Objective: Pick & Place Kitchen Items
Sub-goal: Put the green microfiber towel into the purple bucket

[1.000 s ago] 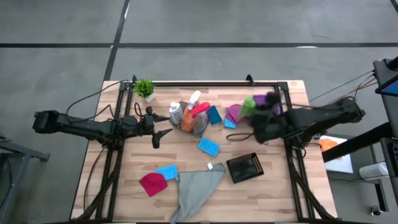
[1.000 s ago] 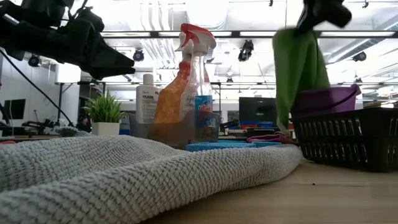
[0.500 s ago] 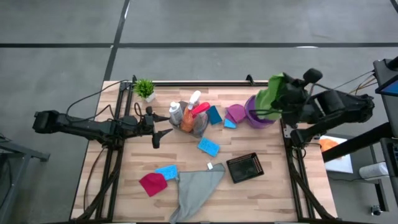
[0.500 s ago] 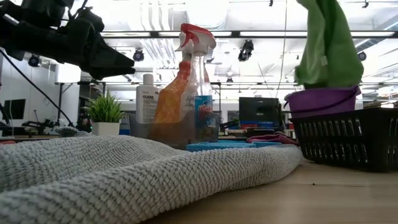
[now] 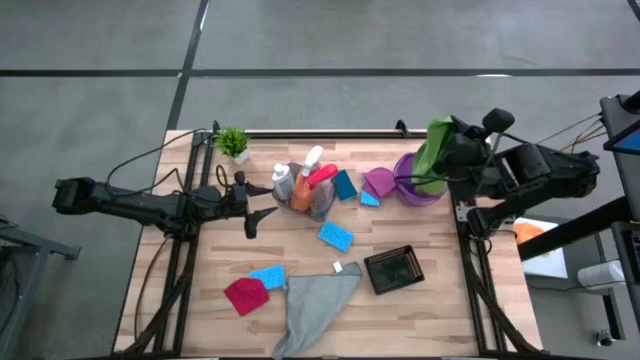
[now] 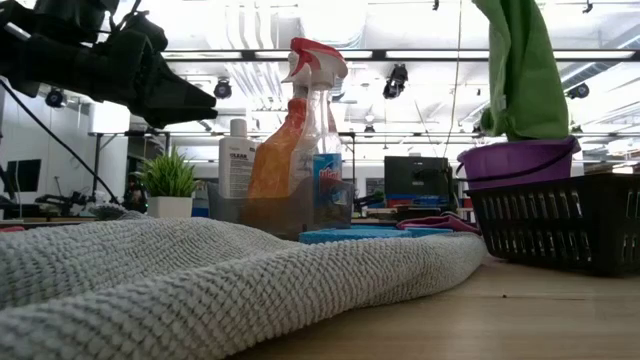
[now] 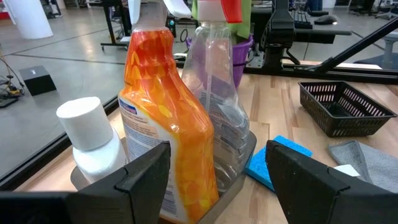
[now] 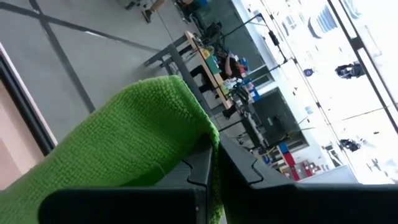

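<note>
My right gripper (image 5: 450, 150) is shut on a green cloth (image 5: 432, 152), high over a purple bowl (image 5: 412, 188) at the table's far right. The cloth also hangs above the bowl in the low view (image 6: 525, 70). My left gripper (image 5: 262, 203) is open and empty, level, just left of a grey tray (image 7: 242, 163). The tray holds a white bottle (image 7: 93, 146), an orange-and-white bottle (image 7: 165, 118) and a pink-trigger spray bottle (image 7: 217, 93). Blue sponges (image 5: 336, 236) (image 5: 268, 275), a magenta cloth (image 5: 378, 180), a red cloth (image 5: 245, 295) and a grey cloth (image 5: 315, 305) lie on the table. My right gripper pinches the green cloth's top fold (image 8: 186, 134) between its two shut fingers (image 8: 199, 168). The cloth hangs slack below the gripper. Its lower end (image 6: 520, 130) reaches the purple bowl's rim; I cannot tell whether it touches the bowl.
A black mesh basket (image 5: 393, 268) stands at the near right, and another blue sponge (image 5: 345, 185) lies beside the tray. A small green potted plant (image 5: 233, 142) stands at the far left. Bare wood shows at the table's near left and near right.
My right gripper has risen and gone toward the table's far right edge with the green cloth. The cloth has been raised higher and now hangs over the purple bowl. My left arm has kept still.
</note>
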